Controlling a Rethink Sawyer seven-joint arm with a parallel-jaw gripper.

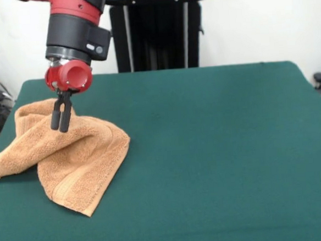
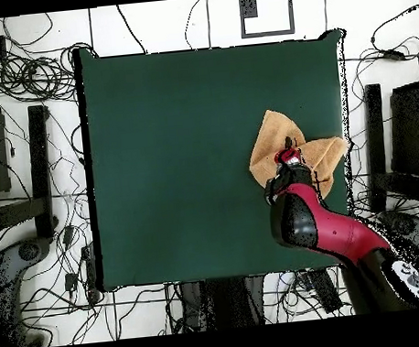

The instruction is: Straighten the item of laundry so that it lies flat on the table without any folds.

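Note:
The light orange-tan towel [image 1: 75,159] lies crumpled and folded over itself at the left side of the dark green table [image 1: 217,149]. One corner reaches the table's left edge. My gripper [image 1: 61,127] hangs over the towel's upper fold with its two black fingers [image 1: 56,114] pressed close together, and no cloth shows pinched between them. In the overhead view the towel [image 2: 274,136] lies near the right edge of the table [image 2: 174,147]. There the gripper [image 2: 289,152] sits over the towel's middle, and the arm hides part of the cloth.
The robot's black pedestal [image 1: 154,32] stands behind the table's far edge. Cables and black stands [image 2: 36,151] surround the table on the floor. The towel lies close to the table's edge.

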